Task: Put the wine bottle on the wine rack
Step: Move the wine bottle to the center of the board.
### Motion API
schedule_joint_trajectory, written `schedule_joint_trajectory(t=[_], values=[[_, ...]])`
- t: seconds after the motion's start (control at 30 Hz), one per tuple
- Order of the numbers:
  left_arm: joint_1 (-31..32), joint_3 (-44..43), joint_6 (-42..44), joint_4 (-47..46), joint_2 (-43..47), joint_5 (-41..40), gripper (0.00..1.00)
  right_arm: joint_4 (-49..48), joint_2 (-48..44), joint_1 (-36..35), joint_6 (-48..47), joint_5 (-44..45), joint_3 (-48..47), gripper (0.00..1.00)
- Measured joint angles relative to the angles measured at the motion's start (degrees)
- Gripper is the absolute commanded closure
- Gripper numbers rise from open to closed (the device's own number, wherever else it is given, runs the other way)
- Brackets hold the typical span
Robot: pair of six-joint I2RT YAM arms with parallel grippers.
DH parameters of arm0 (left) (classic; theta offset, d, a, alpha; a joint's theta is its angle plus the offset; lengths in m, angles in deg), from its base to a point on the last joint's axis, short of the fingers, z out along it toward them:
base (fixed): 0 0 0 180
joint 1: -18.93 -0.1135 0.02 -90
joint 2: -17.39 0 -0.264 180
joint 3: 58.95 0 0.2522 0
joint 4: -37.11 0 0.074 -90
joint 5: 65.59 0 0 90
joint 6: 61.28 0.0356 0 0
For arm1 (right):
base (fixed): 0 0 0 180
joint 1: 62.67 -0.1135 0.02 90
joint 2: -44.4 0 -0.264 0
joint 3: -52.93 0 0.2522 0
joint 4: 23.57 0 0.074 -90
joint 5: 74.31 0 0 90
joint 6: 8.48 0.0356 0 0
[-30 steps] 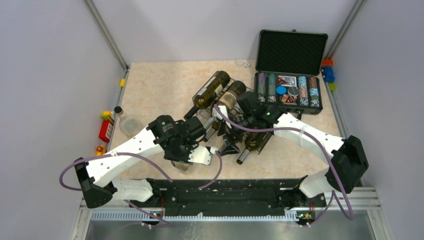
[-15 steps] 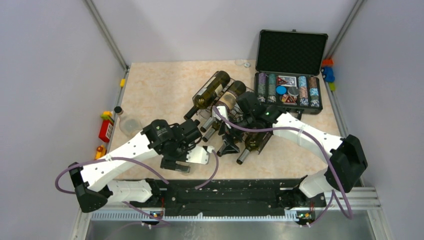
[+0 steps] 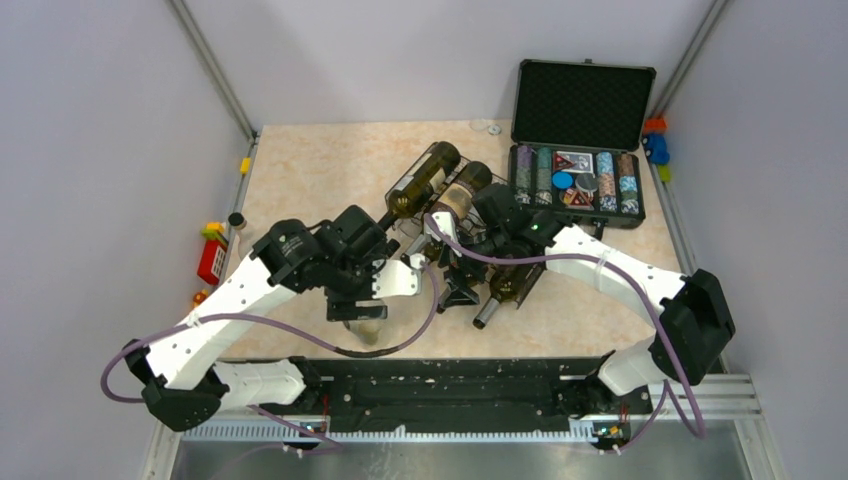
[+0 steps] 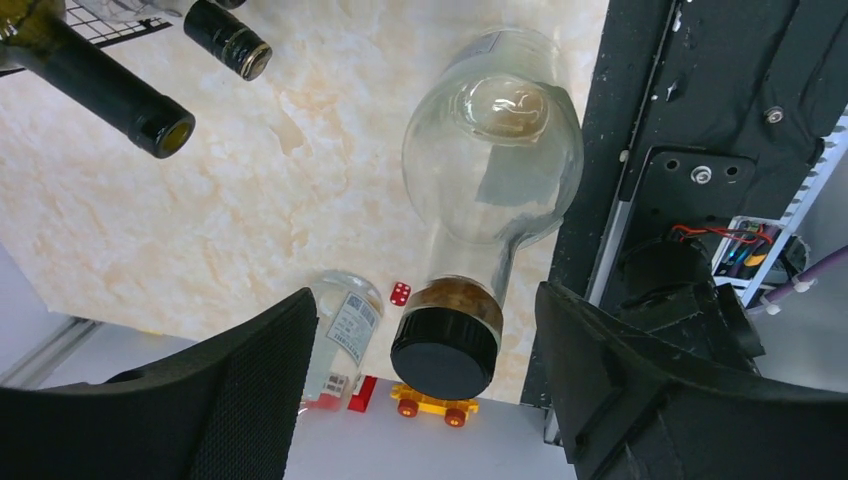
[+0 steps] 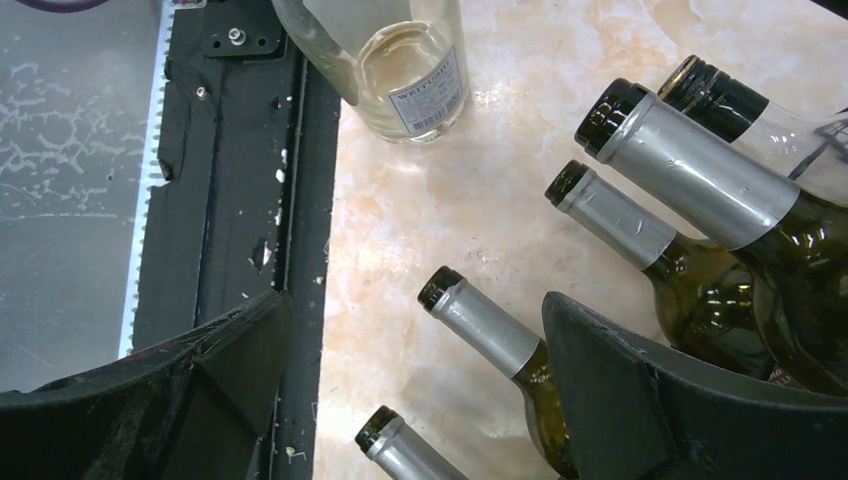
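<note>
The left end effector hangs open over the clear wine bottle. Its two black fingers are spread wide to either side of the black cap, with a gap on each side, so nothing is gripped. The bottle stands on its base on the table at the near edge, just beside the black base strip. It is apart from the rack, not on it. It is clear glass, with a brownish band under the cap and a label on its side.

In the left wrist view a second clear, labelled bottle, a red die and a yellow toy car show past the cap, and two dark necks reach in from the upper left.

The right end effector is open too, fingers wide apart and holding nothing. It hovers above the necks of the bottles in the rack. Several foil-capped necks lie side by side under it, and the clear bottle's base shows at the top of that view.

The rack sits mid-table at an angle, with its bottles on their sides and their necks pointing toward the near left. Behind it on the right an open black case holds poker chips. A red toy lies off the table's left edge
</note>
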Motion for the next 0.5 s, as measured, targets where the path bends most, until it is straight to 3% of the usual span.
schedule_joint_trajectory(t=[0.3,0.5], values=[[-2.43,-0.07,-0.76,-0.11,-1.03,5.14,0.44,-0.22,-0.15,0.00,-0.35,1.11,0.46,0.02],[-2.93,0.74,-1.25,-0.42,-1.05,6.73,0.68,-0.02,-0.26,0.00,-0.37,1.49,1.29,0.02]])
